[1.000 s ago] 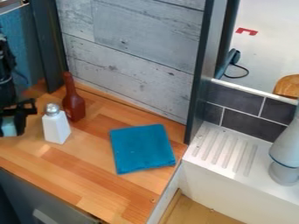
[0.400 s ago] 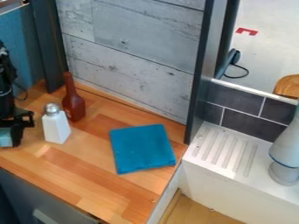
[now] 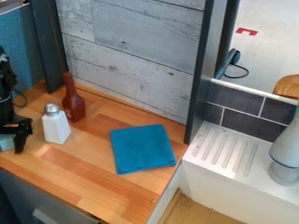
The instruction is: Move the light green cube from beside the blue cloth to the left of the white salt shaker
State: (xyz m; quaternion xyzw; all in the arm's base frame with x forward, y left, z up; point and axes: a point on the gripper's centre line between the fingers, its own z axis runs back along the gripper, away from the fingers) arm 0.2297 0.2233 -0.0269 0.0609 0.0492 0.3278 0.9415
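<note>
Gripper [image 3: 8, 145] open around a pale teal block [image 3: 6, 142] near the front edge of the desk [image 3: 88, 183] could topple the neighboring white shaker [image 3: 57, 128] by swinging too low toward it.

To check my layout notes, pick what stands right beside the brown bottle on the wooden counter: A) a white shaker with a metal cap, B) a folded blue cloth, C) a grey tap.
A: the white shaker stands just beside the brown bottle.

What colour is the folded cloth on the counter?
The cloth is teal blue, seen best in the camera view.
</note>
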